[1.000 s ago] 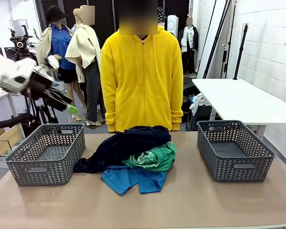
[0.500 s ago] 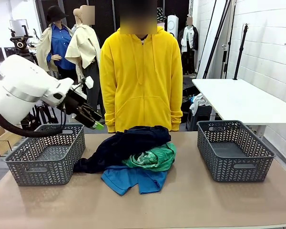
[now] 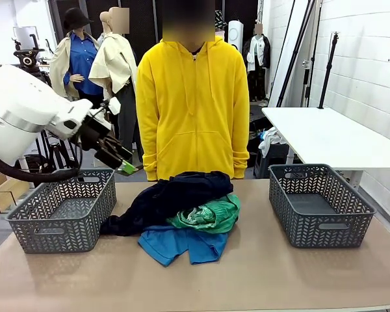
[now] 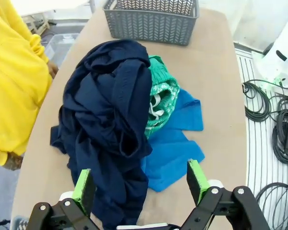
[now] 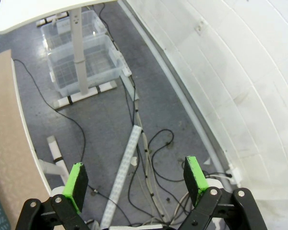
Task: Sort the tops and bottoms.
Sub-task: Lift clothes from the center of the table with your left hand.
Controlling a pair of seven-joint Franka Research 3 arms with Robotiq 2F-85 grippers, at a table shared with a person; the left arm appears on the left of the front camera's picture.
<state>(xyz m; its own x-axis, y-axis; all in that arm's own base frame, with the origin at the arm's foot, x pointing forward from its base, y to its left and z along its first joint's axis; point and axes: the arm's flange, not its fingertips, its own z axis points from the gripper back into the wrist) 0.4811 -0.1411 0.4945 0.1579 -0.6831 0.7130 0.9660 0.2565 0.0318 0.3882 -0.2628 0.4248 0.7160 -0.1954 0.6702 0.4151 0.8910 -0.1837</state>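
Three garments lie heaped mid-table (image 3: 279, 273). The navy garment (image 3: 172, 195) is on top, toward the person (image 3: 194, 104). The green shorts (image 3: 208, 214) are bunched against its near right side, drawstring (image 4: 156, 108) showing. Both rest on the blue shorts. A left basket (image 3: 62, 208) and a right basket (image 3: 318, 205) flank the heap, the navy cloth ending close to the left one. The left gripper (image 3: 125, 166) hangs above the left basket's far right corner, jaws wide, holding nothing. The right gripper (image 5: 134, 184), equally wide and empty, points at floor cables (image 5: 149, 158) beside the table.
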